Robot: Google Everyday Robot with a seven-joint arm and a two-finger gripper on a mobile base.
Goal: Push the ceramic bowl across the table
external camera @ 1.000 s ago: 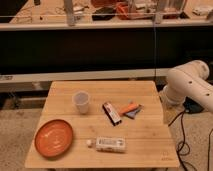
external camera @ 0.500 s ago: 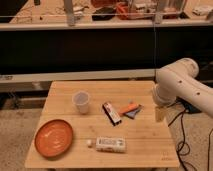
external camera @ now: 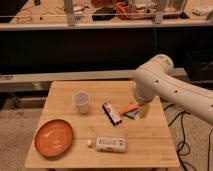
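The ceramic bowl (external camera: 53, 138) is a wide orange-red dish at the front left corner of the light-wood table (external camera: 145, 142). My gripper (external camera: 143, 111) hangs from the white arm over the right side of the table, just right of a small orange and blue item, far from the bowl.
A translucent plastic cup (external camera: 81, 102) stands left of centre. A white box with black sides and an orange and blue item (external camera: 130, 110) lie in the middle. A white tube (external camera: 108, 144) lies near the front edge. A cluttered shelf runs behind the table.
The arm has swung left from beyond the table's right edge to over its right side, and the gripper has come near the orange and blue item. The bowl has not moved.
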